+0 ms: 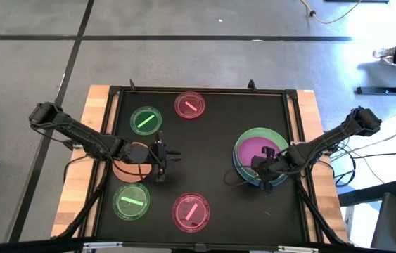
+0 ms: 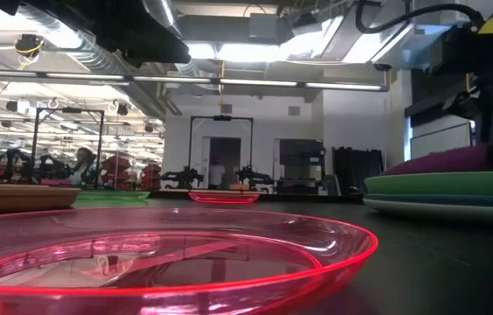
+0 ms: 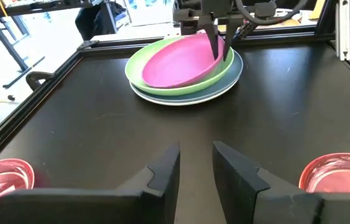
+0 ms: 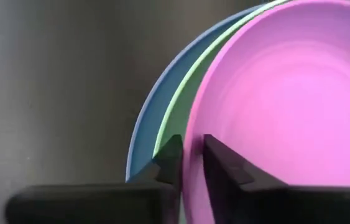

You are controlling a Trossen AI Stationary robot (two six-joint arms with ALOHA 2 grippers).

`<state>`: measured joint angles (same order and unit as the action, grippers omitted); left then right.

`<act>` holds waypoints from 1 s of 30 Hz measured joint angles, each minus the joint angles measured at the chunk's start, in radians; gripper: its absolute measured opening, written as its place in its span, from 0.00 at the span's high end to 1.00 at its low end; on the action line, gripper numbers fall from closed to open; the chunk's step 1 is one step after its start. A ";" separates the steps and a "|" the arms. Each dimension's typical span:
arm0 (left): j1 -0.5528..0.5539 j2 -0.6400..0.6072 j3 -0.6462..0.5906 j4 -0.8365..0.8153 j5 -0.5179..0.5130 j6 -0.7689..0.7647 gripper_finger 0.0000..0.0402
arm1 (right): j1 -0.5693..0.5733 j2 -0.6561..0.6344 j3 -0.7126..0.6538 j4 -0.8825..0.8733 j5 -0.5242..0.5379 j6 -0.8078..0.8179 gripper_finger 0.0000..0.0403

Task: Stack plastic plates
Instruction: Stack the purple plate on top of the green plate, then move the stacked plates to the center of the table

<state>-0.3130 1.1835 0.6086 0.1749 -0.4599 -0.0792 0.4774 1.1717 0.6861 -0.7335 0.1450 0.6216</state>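
A stack of large plates (image 1: 243, 165) sits on the right of the mat: pale, blue, then green (image 3: 140, 62). A purple plate (image 1: 257, 149) lies tilted on top of it. My right gripper (image 4: 192, 155) is shut on the purple plate's rim. An orange-brown plate (image 1: 129, 169) rests flat at the left, under my left arm. My left gripper (image 3: 196, 168) is open just beyond that plate's right edge, above bare mat, touching nothing. Two small green plates (image 1: 145, 120) (image 1: 131, 201) and two small pink ones (image 1: 190, 105) (image 1: 190, 211) lie flat around it. My right gripper pinches the purple plate's rim (image 4: 193, 140) on the side toward the table's near right. One finger (image 4: 168, 162) is outside the rim and the other inside the dish. The fingers point down from above. The held side is raised, and the opposite edge (image 3: 153, 78) rests on the green plate.
Raised black rails (image 1: 198, 90) frame the mat, with wooden table edges outside them. Bare mat (image 1: 212, 158) lies between the two grippers. In the low view the near pink plate (image 2: 167, 254) fills the foreground. People stand far off in the room behind.
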 joint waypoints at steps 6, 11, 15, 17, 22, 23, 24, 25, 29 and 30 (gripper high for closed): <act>0.000 0.000 0.000 0.000 0.006 0.000 0.78 | 0.000 0.000 0.051 -0.076 -0.041 -0.024 0.67; 0.000 0.000 0.000 -0.001 0.008 0.000 0.78 | 0.000 0.000 0.121 -0.189 0.111 -0.027 0.63; 0.000 0.000 0.000 -0.001 0.009 0.000 0.78 | -0.059 0.002 0.100 -0.248 0.207 -0.025 0.65; 0.000 0.000 0.000 -0.001 0.009 0.000 0.78 | -0.108 0.003 0.068 -0.245 0.198 -0.027 0.68; 0.000 0.000 0.000 -0.001 0.009 0.000 0.78 | -0.224 0.013 -0.024 -0.165 0.048 -0.091 0.81; 0.000 0.000 0.000 -0.001 0.009 0.000 0.78 | -0.242 0.012 -0.041 -0.141 0.015 -0.107 0.84; 0.000 0.000 0.000 -0.001 0.009 0.000 0.78 | -0.258 0.011 -0.059 -0.111 -0.009 -0.126 0.87; 0.000 0.000 0.000 -0.001 0.009 0.000 0.78 | -0.272 0.012 -0.074 -0.084 -0.025 -0.141 0.90; 0.000 0.000 0.000 -0.001 0.008 0.000 0.78 | -0.311 0.012 -0.108 -0.026 -0.033 -0.181 0.99; 0.000 0.000 0.000 -0.001 0.008 0.000 0.78 | -0.318 0.012 -0.115 -0.010 -0.033 -0.184 0.98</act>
<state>-0.3130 1.1835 0.6086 0.1739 -0.4515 -0.0792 0.1594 1.1835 0.5710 -0.7434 0.1116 0.4376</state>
